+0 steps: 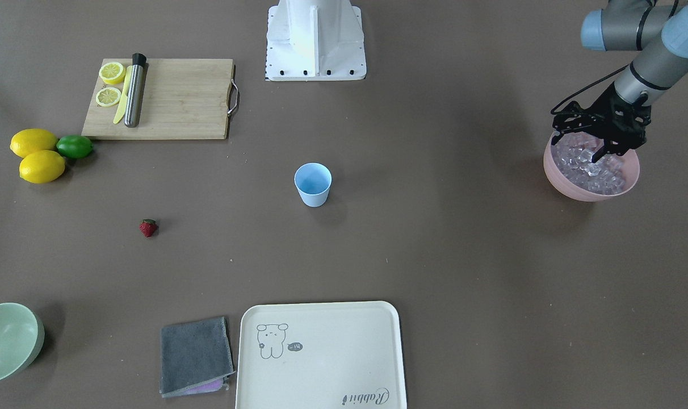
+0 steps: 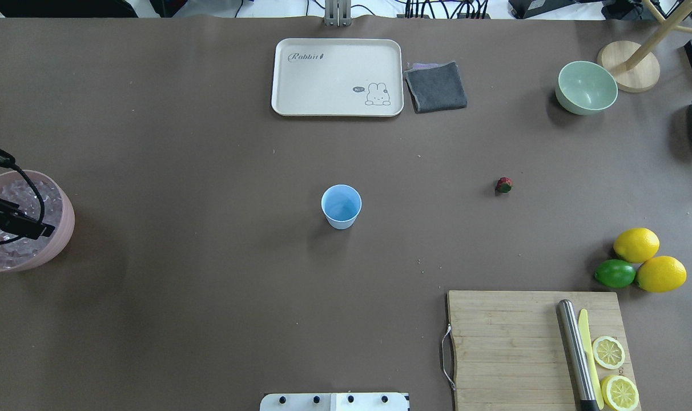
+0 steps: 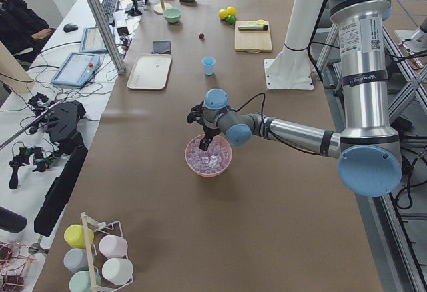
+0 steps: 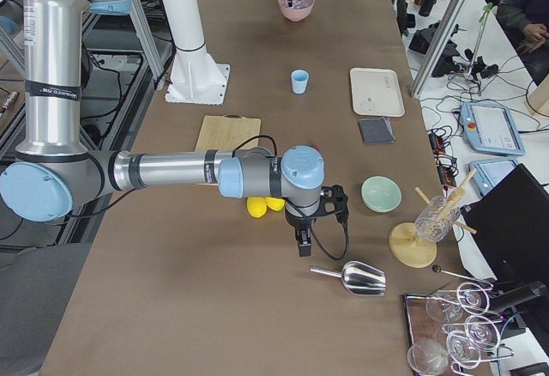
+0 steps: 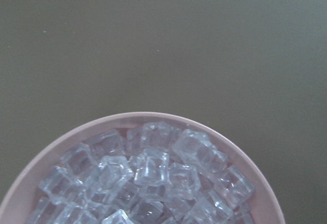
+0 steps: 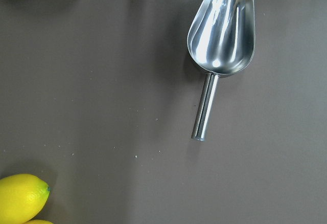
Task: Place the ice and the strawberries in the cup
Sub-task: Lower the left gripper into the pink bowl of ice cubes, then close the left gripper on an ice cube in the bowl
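The pale blue cup (image 1: 313, 184) stands upright and empty mid-table, also in the overhead view (image 2: 341, 206). The small red strawberry (image 1: 148, 228) lies on the table, apart from the cup. The ice (image 1: 599, 173) fills a pink bowl (image 1: 571, 184) at the table's end, and shows close up in the left wrist view (image 5: 153, 168). My left gripper (image 1: 598, 154) hangs over the bowl with its tips above the cubes. It is open. My right gripper (image 4: 304, 243) hangs over the table near a metal scoop, and it is open.
A metal scoop (image 6: 219, 35) lies below the right wrist, with a lemon (image 6: 23, 196) close by. A cutting board (image 1: 173, 99) holds lemon halves, a knife and a steel muddler. Two lemons and a lime (image 1: 74, 146), a pale green bowl (image 1: 9, 341), a grey cloth (image 1: 195, 355) and a cream tray (image 1: 321, 352) are also there.
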